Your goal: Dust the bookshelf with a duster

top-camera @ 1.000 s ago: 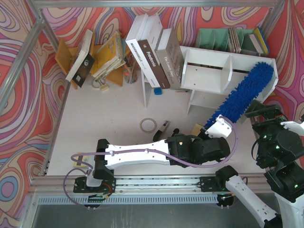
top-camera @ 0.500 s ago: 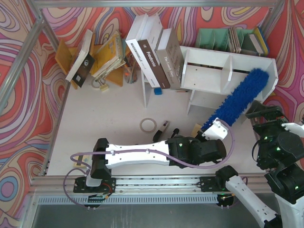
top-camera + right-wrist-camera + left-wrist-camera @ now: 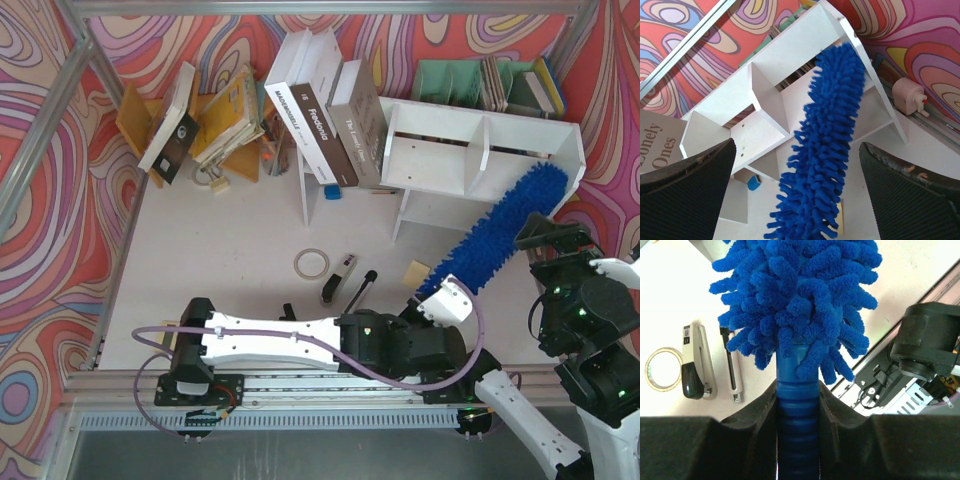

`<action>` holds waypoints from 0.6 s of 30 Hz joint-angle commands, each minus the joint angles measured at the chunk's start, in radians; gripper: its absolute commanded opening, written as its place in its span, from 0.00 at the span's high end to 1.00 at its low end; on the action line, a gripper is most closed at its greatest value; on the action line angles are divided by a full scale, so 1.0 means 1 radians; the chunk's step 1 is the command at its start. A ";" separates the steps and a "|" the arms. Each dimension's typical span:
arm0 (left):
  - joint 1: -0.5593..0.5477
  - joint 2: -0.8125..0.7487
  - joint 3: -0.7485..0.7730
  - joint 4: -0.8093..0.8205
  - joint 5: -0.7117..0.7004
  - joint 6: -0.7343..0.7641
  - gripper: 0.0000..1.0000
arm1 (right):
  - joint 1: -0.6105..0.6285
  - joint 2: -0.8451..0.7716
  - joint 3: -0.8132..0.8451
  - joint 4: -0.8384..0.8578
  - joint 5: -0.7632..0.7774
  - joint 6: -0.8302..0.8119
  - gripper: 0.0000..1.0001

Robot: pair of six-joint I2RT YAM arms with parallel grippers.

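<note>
The white bookshelf (image 3: 480, 150) lies at the back right, its open compartments facing the near side; the right wrist view shows it (image 3: 765, 95) from the front. The blue fluffy duster (image 3: 500, 235) slants from the left gripper up to the shelf's right end, its tip by the right side board. My left gripper (image 3: 440, 300) is shut on the duster's ribbed blue handle (image 3: 796, 420), the head (image 3: 795, 300) fanning out just beyond the fingers. My right gripper (image 3: 545, 235) hovers open beside the duster head (image 3: 830, 150), which hangs beyond its spread fingertips without touching them.
A stapler (image 3: 338, 278), a tape ring (image 3: 312, 264), a black-and-silver stick tool (image 3: 362, 287) and a yellow note (image 3: 416, 270) lie on the table in front of the shelf. Leaning books (image 3: 320, 110), a green organizer (image 3: 460, 80) and a tan rack (image 3: 140, 115) line the back.
The left arm has drawn back toward the near edge, pulling the duster head down from the shelf's top right corner along its right end. The right gripper has stayed in place.
</note>
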 commanded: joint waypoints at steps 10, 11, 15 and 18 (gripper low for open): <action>0.053 0.116 0.287 -0.086 -0.132 -0.070 1.00 | -0.001 -0.013 0.010 -0.037 0.009 0.016 0.01; 0.053 0.127 0.312 -0.111 -0.149 -0.086 1.00 | -0.001 -0.017 0.008 -0.037 0.010 0.013 0.01; 0.061 0.160 0.385 -0.218 -0.164 -0.153 1.00 | 0.000 -0.026 0.000 -0.035 0.017 0.008 0.01; 0.066 0.169 0.394 -0.260 -0.127 -0.192 1.00 | 0.000 -0.029 -0.005 -0.030 0.021 0.003 0.01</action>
